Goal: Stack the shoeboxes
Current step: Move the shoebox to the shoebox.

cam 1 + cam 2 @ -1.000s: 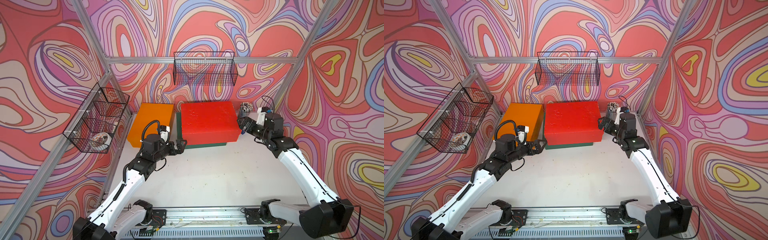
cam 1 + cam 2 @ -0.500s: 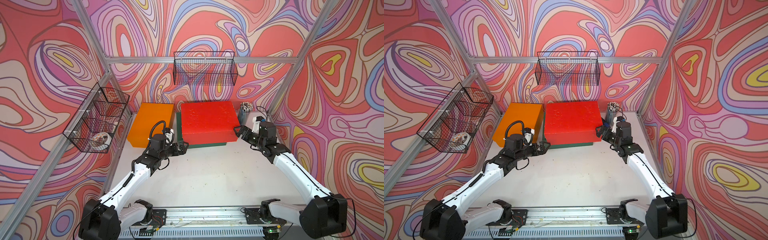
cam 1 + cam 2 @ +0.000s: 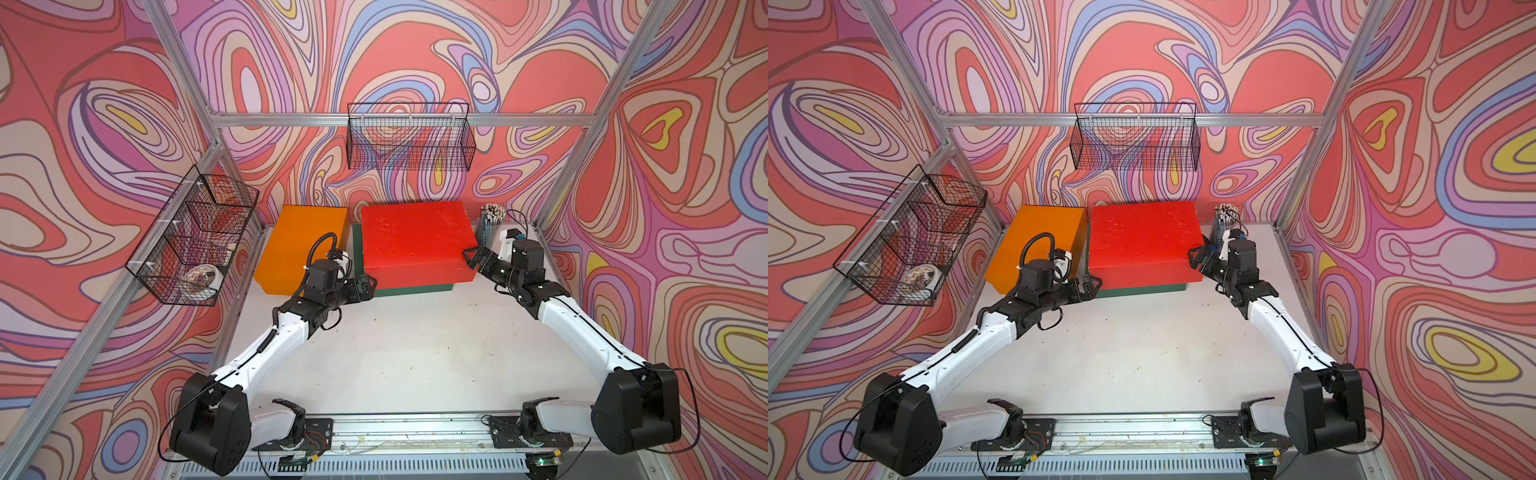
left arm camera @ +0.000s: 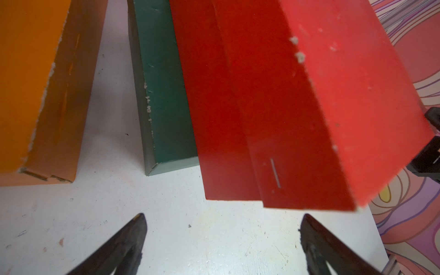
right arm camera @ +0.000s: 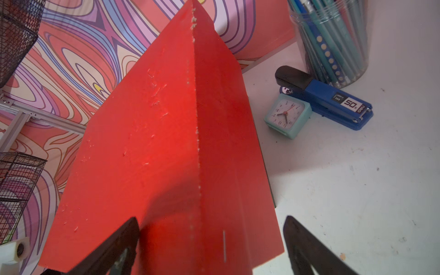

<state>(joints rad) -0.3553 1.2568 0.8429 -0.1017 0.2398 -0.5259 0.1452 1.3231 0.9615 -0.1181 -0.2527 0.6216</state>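
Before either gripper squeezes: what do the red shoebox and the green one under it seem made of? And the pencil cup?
Red shoebox: painted cardboard by the look, matte; paint chipped pale along the lid edge, a staple in the side flap.
Dark green shoebox: likely the same, pale chips along its edge.
Pencil cup: clear, probably plastic, possibly glass.

Narrow bare counter gap between orange box and green box; clock, stapler, pencil cup crowd beside red box.
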